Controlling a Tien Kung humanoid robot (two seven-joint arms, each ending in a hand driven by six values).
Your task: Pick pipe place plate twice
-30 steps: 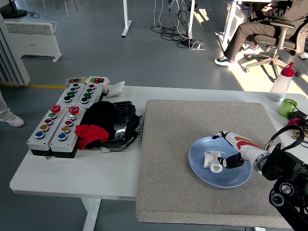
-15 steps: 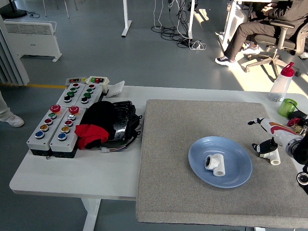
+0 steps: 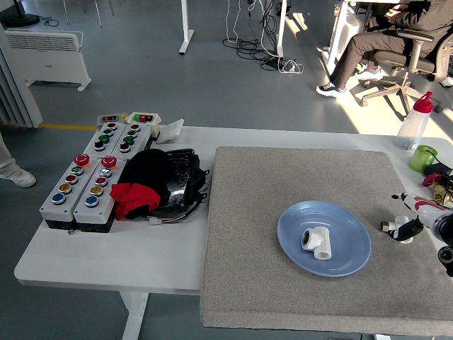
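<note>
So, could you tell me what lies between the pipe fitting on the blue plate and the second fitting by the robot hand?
In the head view, only the blue plate's right rim and a bare strip of grey mat separate the plated pipe fitting from the second fitting.

Two white pipe fittings show: one [image 3: 316, 243] on the single blue plate [image 3: 354, 237], one [image 3: 398, 229] off it to the right. One grey mat [image 3: 269, 184], four button boxes [image 3: 83, 185], one spray bottle [image 3: 413, 122], one green cup [image 3: 422, 157].
</note>
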